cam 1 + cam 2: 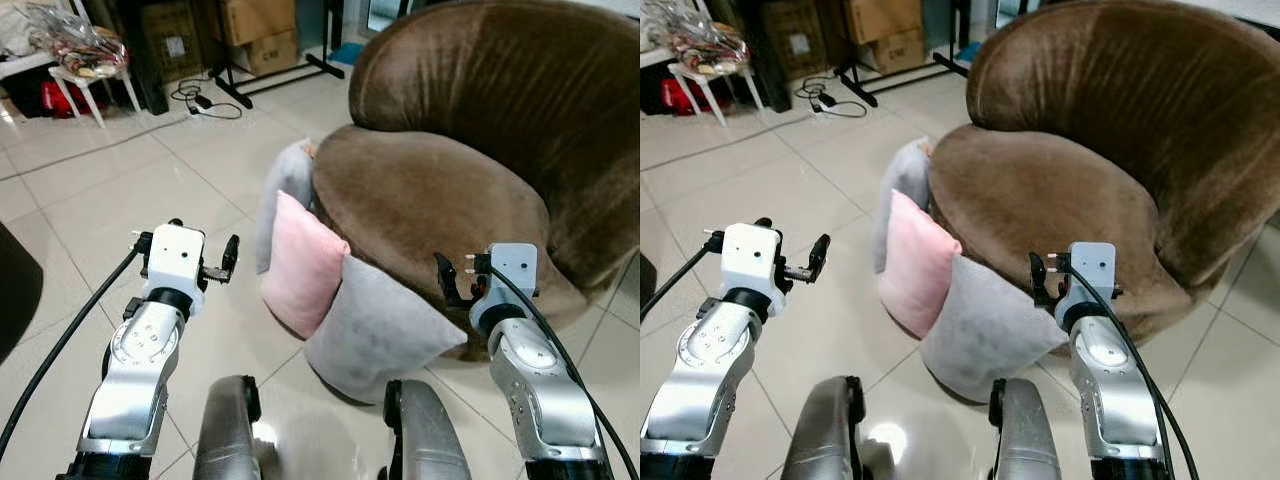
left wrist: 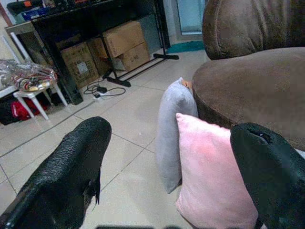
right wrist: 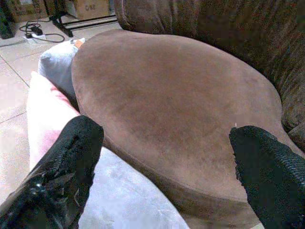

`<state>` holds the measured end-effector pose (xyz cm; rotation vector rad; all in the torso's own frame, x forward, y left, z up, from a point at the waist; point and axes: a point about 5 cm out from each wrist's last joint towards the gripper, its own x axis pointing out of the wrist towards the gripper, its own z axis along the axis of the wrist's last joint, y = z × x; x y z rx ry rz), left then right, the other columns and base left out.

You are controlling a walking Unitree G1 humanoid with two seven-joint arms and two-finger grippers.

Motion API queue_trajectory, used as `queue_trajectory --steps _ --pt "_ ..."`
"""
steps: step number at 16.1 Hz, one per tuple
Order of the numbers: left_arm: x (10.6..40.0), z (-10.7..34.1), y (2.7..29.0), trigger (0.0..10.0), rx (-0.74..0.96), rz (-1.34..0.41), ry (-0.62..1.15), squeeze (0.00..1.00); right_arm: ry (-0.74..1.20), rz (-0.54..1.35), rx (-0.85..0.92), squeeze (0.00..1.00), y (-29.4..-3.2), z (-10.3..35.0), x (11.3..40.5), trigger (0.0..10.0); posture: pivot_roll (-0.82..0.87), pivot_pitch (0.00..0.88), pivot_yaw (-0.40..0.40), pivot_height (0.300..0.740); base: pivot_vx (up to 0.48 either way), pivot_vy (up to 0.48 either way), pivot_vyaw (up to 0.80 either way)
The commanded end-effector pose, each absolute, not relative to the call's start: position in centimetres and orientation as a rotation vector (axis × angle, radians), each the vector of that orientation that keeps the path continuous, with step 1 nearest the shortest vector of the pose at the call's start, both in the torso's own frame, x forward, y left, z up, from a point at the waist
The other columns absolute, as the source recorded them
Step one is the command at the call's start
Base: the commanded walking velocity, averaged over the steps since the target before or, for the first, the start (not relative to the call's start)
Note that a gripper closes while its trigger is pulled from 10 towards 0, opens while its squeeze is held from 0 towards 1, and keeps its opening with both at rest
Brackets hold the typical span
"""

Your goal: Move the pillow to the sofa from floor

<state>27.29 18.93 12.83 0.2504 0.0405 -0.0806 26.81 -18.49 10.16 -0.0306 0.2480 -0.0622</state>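
Both arms raised forward; left gripper (image 2: 167, 167) and right gripper (image 3: 162, 167) spread, empty. Pink pillow (image 1: 300, 265) at 12 o'clock, leaning against the sofa (image 1: 430, 190).

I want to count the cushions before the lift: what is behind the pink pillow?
Behind the pink pillow a grey pillow leans against the brown sofa. Its right side is partly covered by the pink one, so the floor behind cannot be seen.

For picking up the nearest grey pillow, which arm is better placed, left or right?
Probably the right. The right gripper, open, hovers just beside the nearest grey pillow leaning on the sofa. The left gripper, also open, hangs over bare floor beside the pink pillow.
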Motion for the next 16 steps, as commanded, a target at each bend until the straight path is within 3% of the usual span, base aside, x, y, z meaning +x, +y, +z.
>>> queue_trajectory --steps 1,6,16 --pt "27.26 12.66 18.88 10.0 0.248 -0.089 0.043 0.0 0.25 -0.074 -0.023 0.0 -18.62 10.02 26.63 10.0 -0.08 0.0 -0.005 0.501 0.0 0.0 0.0" --pt "27.03 12.57 18.81 10.0 0.25 -0.096 0.039 0.0 0.244 -0.055 -0.04 0.0 -18.36 10.1 26.82 10.0 -0.07 0.0 -0.012 0.446 0.0 0.0 0.0" --pt "26.74 12.52 18.83 10.0 0.249 -0.109 0.031 0.0 0.24 -0.022 -0.08 0.0 -18.1 10.1 27.11 10.0 -0.06 0.0 -0.022 0.446 0.197 0.0 0.16"
